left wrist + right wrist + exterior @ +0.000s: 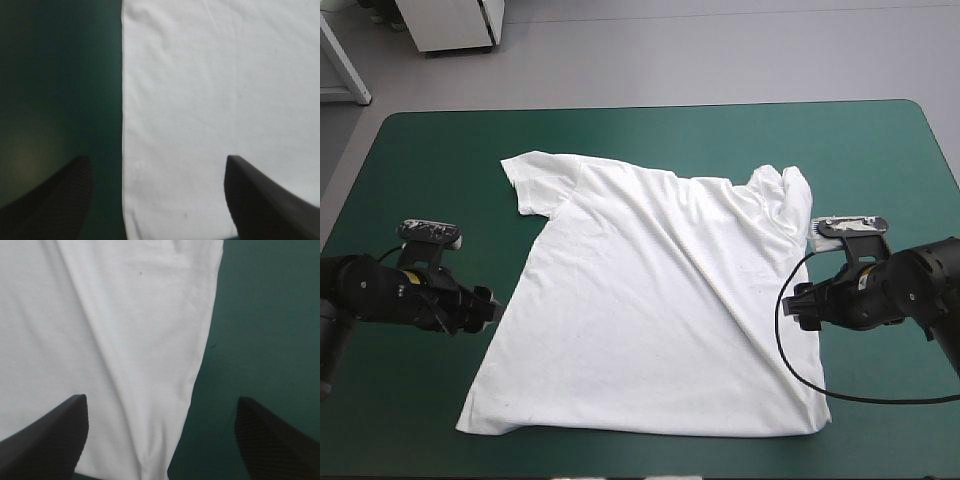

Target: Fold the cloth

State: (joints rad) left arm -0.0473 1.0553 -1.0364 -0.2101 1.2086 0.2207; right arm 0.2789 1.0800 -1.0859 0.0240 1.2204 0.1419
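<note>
Lying spread, white T-shirt (650, 300), one diagonal ridge, smooth teal-green cover (420, 150)

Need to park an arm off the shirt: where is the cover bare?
Bare teal-green cover runs along the far edge beyond the T-shirt, widest at both far corners. Crowded: the side margins, where the open left gripper and right gripper sit at the shirt's side edges; the near strip is thin.

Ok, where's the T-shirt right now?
In the high view the T-shirt lies spread flat in the middle of the table, between the open left pincer and the open right pincer.
</note>
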